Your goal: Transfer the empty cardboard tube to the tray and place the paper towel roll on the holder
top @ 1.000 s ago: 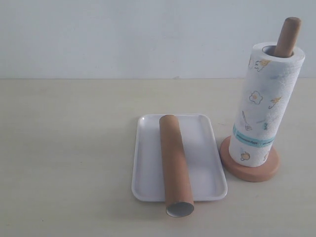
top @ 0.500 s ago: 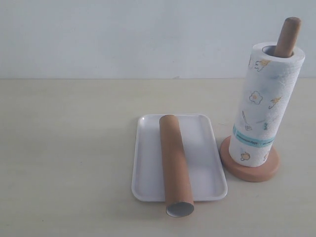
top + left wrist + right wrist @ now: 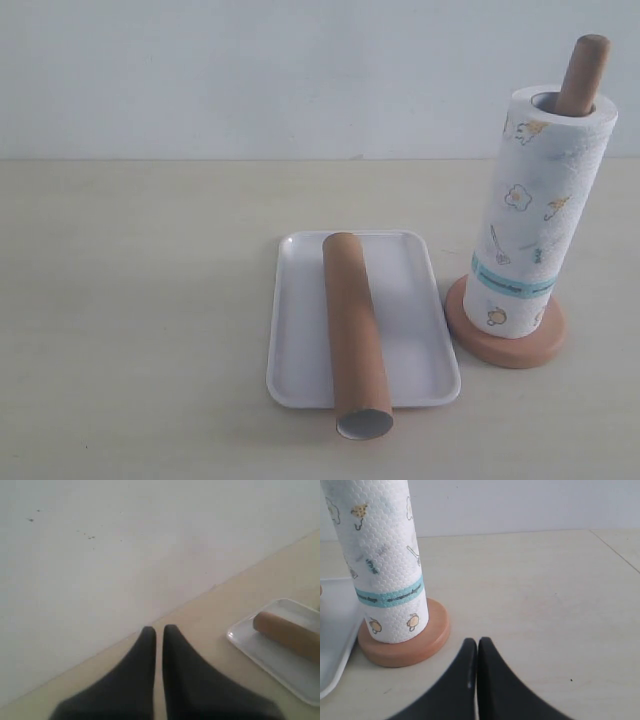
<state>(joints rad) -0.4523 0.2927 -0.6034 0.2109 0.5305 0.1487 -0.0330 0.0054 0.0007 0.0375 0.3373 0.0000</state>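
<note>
Both end effectors are shut and empty: the left end effector [image 3: 159,630] has its jaws together with only a hairline gap, above the surface [image 3: 130,300] and well apart from the tray, while the right end effector [image 3: 477,642] is pressed closed near the holder's base, touching nothing. On the surface, the roll [image 3: 535,210] stands upright over the holder [image 3: 510,350], its lower end down on the disc base and the pole's rounded top poking out of the core. The tray [image 3: 295,330] sits just beside the holder, and the tube [image 3: 352,330] lies lengthwise in it, its near end overhanging the rim. Judging from this layout, both parts of the task look done, with nothing evidently left.
</note>
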